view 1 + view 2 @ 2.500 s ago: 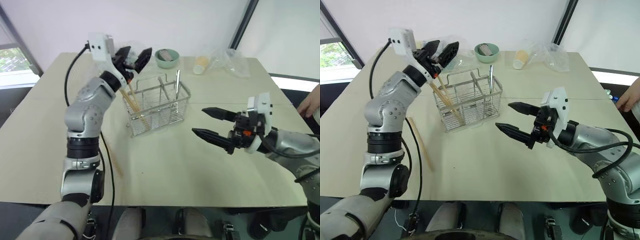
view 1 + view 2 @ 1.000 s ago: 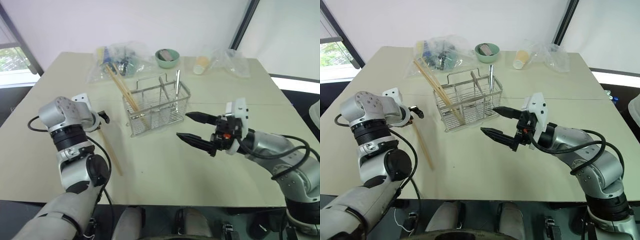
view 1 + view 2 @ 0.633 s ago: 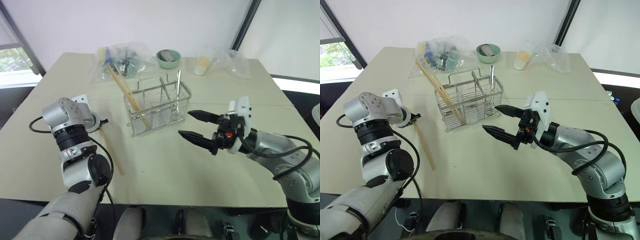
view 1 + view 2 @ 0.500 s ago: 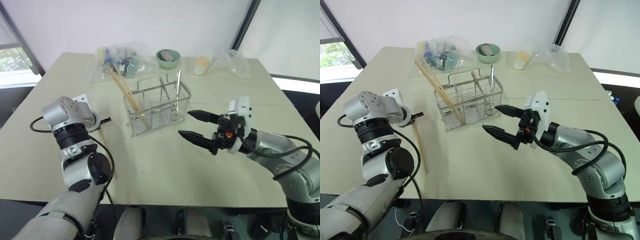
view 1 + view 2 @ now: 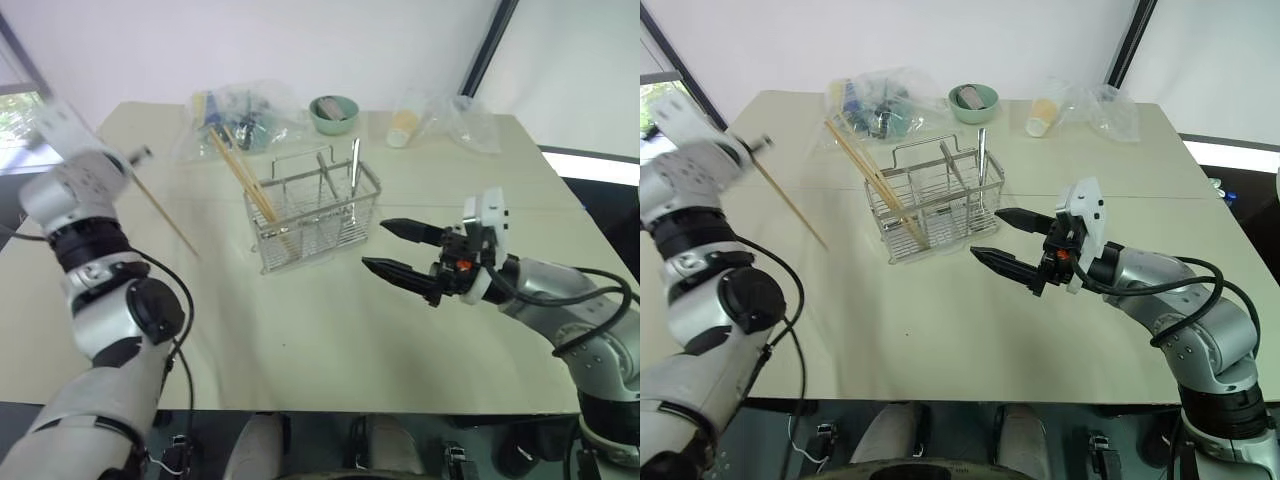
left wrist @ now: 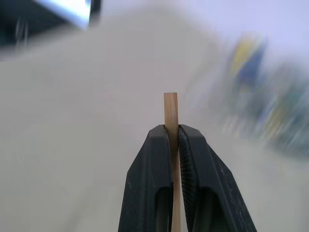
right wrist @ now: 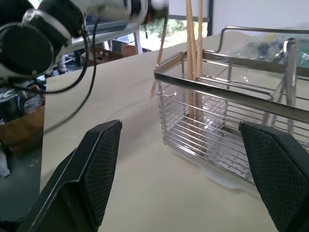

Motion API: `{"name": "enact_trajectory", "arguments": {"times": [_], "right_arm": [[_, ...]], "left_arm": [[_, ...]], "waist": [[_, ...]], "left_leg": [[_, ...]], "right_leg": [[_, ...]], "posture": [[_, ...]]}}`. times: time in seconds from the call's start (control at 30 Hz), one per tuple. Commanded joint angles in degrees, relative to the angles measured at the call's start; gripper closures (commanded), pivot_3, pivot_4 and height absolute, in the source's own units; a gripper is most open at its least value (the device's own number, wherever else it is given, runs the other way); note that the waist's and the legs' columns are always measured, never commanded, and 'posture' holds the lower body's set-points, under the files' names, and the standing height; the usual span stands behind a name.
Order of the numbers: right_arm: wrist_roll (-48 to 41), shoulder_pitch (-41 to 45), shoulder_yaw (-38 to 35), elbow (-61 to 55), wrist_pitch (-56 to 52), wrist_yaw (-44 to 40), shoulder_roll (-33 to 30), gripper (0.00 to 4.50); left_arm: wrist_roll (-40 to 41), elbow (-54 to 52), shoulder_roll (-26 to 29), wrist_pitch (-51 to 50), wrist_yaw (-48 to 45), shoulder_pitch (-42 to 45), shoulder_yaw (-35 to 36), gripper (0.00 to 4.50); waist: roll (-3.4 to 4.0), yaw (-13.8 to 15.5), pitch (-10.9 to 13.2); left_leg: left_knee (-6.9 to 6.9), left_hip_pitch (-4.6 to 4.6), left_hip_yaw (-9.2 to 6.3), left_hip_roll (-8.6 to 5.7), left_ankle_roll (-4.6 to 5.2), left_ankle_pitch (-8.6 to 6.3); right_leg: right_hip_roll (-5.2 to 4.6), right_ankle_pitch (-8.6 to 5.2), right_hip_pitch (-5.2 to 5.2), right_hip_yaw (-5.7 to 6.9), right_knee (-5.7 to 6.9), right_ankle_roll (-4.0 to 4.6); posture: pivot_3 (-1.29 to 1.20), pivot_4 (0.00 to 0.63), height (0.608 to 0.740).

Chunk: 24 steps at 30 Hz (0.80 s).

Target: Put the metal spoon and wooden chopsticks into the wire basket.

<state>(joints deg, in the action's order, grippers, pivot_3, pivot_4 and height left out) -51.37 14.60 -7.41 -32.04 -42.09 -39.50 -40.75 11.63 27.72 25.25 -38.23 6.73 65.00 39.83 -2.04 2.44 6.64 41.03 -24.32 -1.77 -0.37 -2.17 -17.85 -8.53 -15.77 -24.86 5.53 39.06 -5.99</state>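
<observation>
Left wrist view: left jaws [image 6: 173, 133] clenched on wooden chopstick [image 6: 170, 108]. Right jaws [image 5: 392, 248] released, at 4 o'clock of wire basket [image 5: 314, 210].

Bare table [image 5: 330, 330] lies before the wire basket [image 5: 316, 213]; plastic bags [image 5: 240, 112] crowd behind.

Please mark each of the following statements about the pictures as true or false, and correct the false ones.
1. The left pincer is shut on a wooden chopstick. True.
2. The right pincer holds the metal spoon. False: it is open and empty; the spoon stands in the wire basket.
3. Some chopsticks already lean in the basket. True.
4. The held chopstick lies flat on the table. False: it is lifted above the table.
5. The green bowl is inside the basket. False: it sits behind it.
</observation>
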Motion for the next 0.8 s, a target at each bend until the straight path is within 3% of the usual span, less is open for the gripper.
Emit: {"name": "enact_trajectory", "arguments": {"times": [0.03,0.2,0.4,0.63,0.8], "right_arm": [[-1.8,1.9,-1.9,-0.5,-0.5,-0.5,-0.9,0.48],[-1.7,2.3,-2.3,0.1,-1.2,-0.5,-1.6,0.48],[-1.5,2.1,-3.1,0.5,-1.2,-0.4,-2.3,0.48],[-1.4,1.2,-4.1,0.1,-1.1,0.4,-2.3,0.48],[-1.7,0.5,-4.5,-0.3,-1.2,1.2,-2.3,0.48]], "left_arm": [[7.8,-4.4,0.3,7.7,-6.6,3.8,0.4,4.46],[18.6,-12.1,0.4,3.1,-16.3,6.7,-3.6,4.46],[28.5,-25.0,-0.9,-5.8,-23.0,3.5,-10.6,4.46],[30.2,-32.6,0.2,-8.2,-27.5,-2.2,-18.7,4.46],[29.1,-35.0,-3.1,-6.9,-27.8,-11.9,-23.0,4.46]], "waist": [[-0.03,0.0,0.0],[-0.06,-0.2,0.0],[0.06,-0.3,0.0],[0.16,-0.3,0.1],[0.24,-0.3,0.0]], "left_leg": [[0.04,-0.06,0.0,-0.04,-0.07,0.05],[0.12,-0.05,-0.01,-0.14,0.39,-0.03],[0.08,0.05,-0.04,-0.09,0.46,-0.02],[0.07,0.29,-0.03,-0.04,0.52,-0.02],[0.07,0.3,-0.01,-0.04,0.58,-0.04]], "right_leg": [[-0.04,0.0,0.0,0.02,0.0,-0.01],[-0.09,0.07,0.15,0.04,-0.09,-0.14],[-0.02,0.06,0.17,0.06,-0.07,-0.14],[0.04,0.05,0.32,0.06,-0.04,-0.11],[0.03,0.04,0.36,0.05,-0.04,-0.09]], "posture": [[0.0,0.15,0.633],[0.0,0.15,0.633],[0.0,0.15,0.633],[0.0,0.15,0.633],[0.0,0.15,0.633]]}}
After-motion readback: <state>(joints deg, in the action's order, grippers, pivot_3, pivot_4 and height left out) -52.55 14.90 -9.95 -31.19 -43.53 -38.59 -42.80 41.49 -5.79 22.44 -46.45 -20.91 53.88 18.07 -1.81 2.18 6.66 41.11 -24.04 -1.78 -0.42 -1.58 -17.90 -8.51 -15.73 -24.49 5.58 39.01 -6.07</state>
